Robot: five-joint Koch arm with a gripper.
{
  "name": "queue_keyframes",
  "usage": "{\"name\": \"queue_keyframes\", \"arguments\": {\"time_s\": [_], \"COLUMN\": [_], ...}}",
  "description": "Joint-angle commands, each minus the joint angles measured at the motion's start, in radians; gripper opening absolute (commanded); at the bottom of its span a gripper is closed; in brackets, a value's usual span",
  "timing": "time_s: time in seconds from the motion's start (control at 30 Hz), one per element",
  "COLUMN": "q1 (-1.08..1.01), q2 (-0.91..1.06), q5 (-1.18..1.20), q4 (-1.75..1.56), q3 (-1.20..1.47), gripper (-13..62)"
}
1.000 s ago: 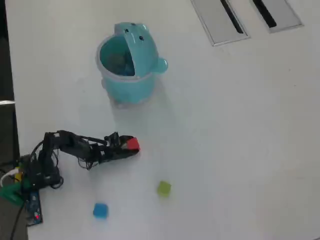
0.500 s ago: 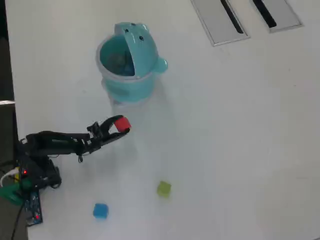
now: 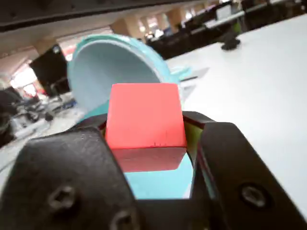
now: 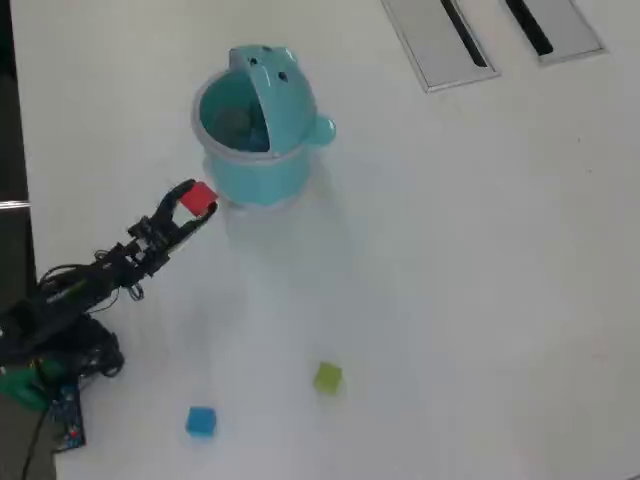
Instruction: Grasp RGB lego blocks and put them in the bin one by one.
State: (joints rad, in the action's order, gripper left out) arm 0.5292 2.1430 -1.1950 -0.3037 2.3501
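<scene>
Now | end effector [image 4: 192,205] clamps red block [image 4: 198,197] | beside bin [image 4: 255,165]

Office: desks [image 3: 249,28], monitors [image 3: 48,72].

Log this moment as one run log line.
gripper: shut on red block | beside bin, lid open | green block, blue block: on table

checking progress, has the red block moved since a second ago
Yes. In the overhead view the red block, held in the gripper, has gone up and left, close to the bin.
</scene>
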Motion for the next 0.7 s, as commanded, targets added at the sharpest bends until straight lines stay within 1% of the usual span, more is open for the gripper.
{"name": "queue_keyframes", "arguments": {"time_s": [0.0,0.17,0.27,0.43,0.67], "q1": [0.018,0.083,0.123,0.141,0.181], "q2": [0.031,0.003,-0.097,-0.193,-0.4], "q5": [0.029,0.002,-0.129,-0.166,-0.213], "q4": [0.0,0.19,0.178,0.169,0.124], "q3": [-0.12,-0.324,-0.387,-0.462,-0.647], "gripper": [2.4,2.3,2.2,2.2,2.2]}}
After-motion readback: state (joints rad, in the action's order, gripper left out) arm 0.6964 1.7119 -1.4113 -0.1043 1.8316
